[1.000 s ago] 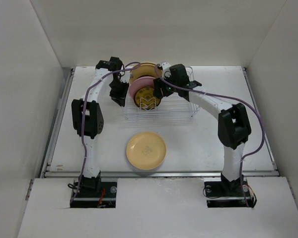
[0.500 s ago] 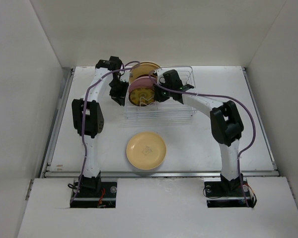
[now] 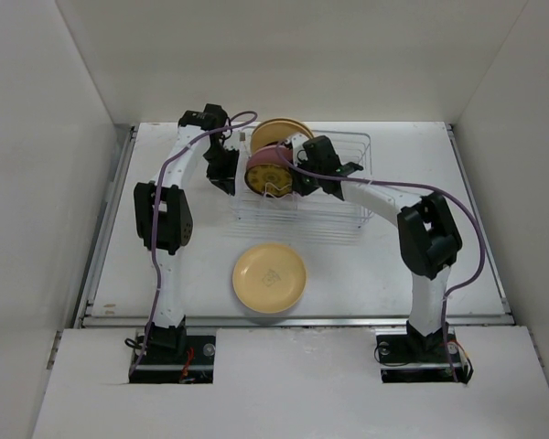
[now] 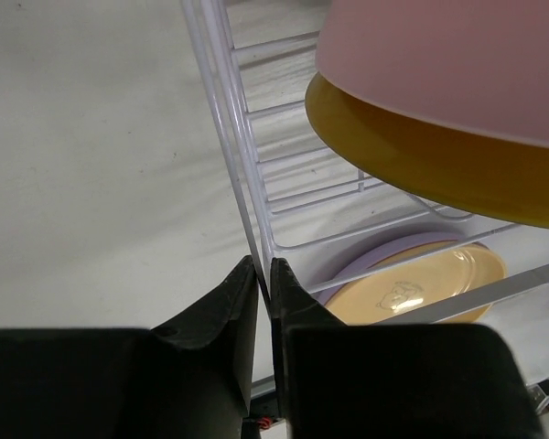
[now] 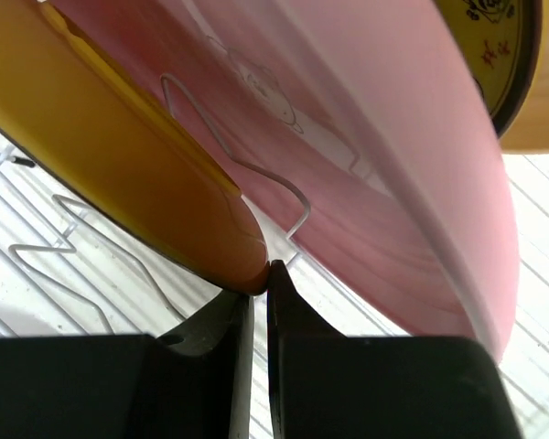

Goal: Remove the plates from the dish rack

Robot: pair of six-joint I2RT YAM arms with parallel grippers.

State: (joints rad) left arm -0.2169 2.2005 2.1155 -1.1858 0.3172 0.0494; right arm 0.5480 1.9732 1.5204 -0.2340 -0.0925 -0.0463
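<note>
Sliding: rack (image 3: 340,207) drifted toward right edge; I suspect snagging.
Left claw (image 4: 263,272): clamping rack wall.
Right claw (image 5: 261,276): narrow at plate (image 5: 101,146) rim, hold unclear.

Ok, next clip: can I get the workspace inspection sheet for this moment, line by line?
Surface: white table, no spills seen.
Job's things: dish rack on the far half, holding a brown-gold plate, a pink plate and a cream plate on edge; a yellow plate lies flat in front of the rack, on top of a lavender plate.
Clutter: nothing seen.
Grippers: left gripper shut on the rack's left side wall; right gripper shut on the brown-gold plate's rim.
Cables: a purple cable runs along each arm in loose loops.
Surroundings: plain white walls on three sides.
</note>
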